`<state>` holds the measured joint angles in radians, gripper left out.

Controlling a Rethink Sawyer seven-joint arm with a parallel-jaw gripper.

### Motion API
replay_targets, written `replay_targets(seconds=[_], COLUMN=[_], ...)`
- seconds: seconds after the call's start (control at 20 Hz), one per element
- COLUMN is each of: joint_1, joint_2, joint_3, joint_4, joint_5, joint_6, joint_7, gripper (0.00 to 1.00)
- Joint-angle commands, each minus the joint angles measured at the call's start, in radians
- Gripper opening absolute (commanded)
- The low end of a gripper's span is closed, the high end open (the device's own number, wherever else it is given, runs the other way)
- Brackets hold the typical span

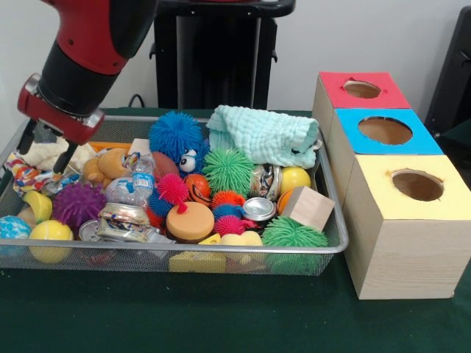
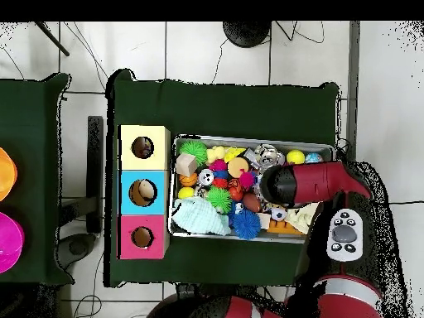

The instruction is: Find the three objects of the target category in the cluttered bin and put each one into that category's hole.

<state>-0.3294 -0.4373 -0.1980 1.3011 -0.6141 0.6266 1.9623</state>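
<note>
Pincer (image 1: 45,148) spread apart, empty, above bin (image 1: 333,193) left end; labels on crushed cans unreadable

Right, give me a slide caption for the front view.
Sawyer's gripper hovers over the end of the toy-crammed wire bin farthest from the yellow-topped box's hole.

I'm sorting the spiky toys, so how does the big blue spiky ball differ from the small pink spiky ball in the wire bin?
The big blue spiky ball is much larger than the small pink spiky ball. Blue lies toward the wire mesh bin's far side; pink sits nearer the middle. Both are round, rubbery-looking and covered in soft spikes.
</note>
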Motion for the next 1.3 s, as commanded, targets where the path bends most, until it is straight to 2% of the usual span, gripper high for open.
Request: replay_targets(seconds=[0.05,1.0,1.3], joint_1=[-0.054,-0.107,-0.108], joint_2=[0.117,0.205,0.214], joint_3=[0.045,0.051,0.050], joint_4=[0.020,0.030,0.025], joint_5=[0.007,0.006,0.000], joint_6=[0.044,-0.044,-0.070], joint_7=[0.012,0.054,0.068], gripper=[1.00,1.00,1.00])
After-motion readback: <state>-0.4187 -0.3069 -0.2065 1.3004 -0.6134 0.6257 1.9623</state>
